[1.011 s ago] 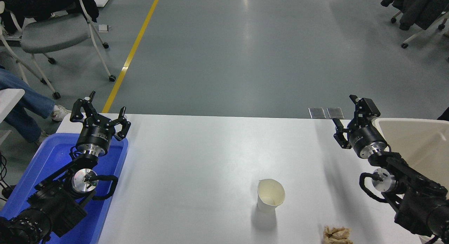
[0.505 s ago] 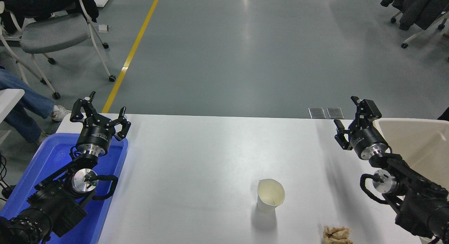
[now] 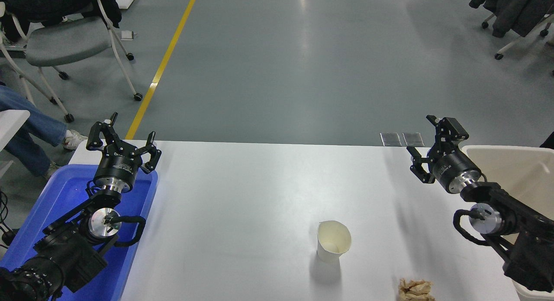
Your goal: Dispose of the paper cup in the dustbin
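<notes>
One paper cup (image 3: pixel 333 246), one dustbin (image 3: pixel 519 171), two grippers.
You will find the white, pinch-rimmed cup upright near the table's front, well apart from both. The right gripper (image 3: pixel 426 147), fingers spread and empty, has shifted slightly left beside the dustbin; the left gripper (image 3: pixel 123 138) stays parked, spread, empty.

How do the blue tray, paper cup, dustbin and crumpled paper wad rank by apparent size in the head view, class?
1. blue tray and dustbin: both large and cut off by the picture's edges, so unranked against each other.
2. paper cup.
3. crumpled paper wad, partly cut off at the bottom edge.
</notes>
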You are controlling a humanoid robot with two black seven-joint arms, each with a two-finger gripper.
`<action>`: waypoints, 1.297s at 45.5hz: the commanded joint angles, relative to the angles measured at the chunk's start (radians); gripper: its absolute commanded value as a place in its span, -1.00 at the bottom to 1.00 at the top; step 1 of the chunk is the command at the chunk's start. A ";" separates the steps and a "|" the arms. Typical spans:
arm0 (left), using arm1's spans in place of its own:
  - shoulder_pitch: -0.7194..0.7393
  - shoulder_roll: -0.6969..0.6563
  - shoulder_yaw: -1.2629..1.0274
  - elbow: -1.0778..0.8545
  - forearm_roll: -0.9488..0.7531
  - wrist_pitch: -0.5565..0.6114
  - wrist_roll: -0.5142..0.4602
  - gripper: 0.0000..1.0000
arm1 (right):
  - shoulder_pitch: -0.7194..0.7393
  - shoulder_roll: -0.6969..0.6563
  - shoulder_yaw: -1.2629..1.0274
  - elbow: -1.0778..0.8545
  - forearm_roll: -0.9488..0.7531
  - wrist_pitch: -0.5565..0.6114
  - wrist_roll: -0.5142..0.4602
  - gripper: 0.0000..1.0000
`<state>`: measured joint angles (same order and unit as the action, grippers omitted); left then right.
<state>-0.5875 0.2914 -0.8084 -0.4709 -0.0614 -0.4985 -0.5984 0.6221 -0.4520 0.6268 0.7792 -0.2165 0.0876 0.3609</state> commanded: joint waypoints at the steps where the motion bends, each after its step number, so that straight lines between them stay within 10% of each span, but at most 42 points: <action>1: 0.000 0.000 0.000 0.000 0.000 0.000 0.000 1.00 | 0.004 -0.031 -0.033 0.049 -0.027 -0.055 -0.063 0.99; 35: 0.000 0.000 0.000 0.000 0.000 0.000 0.000 1.00 | 0.105 -0.300 -0.242 0.554 -0.553 -0.072 -0.393 0.99; 59: 0.000 0.000 0.000 0.000 0.000 0.000 0.000 1.00 | 0.671 -0.232 -0.990 0.673 -0.817 -0.012 -0.430 0.99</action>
<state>-0.5875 0.2914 -0.8084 -0.4709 -0.0612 -0.4985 -0.5982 1.0455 -0.7304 -0.0524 1.3799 -0.9375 0.0450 -0.0608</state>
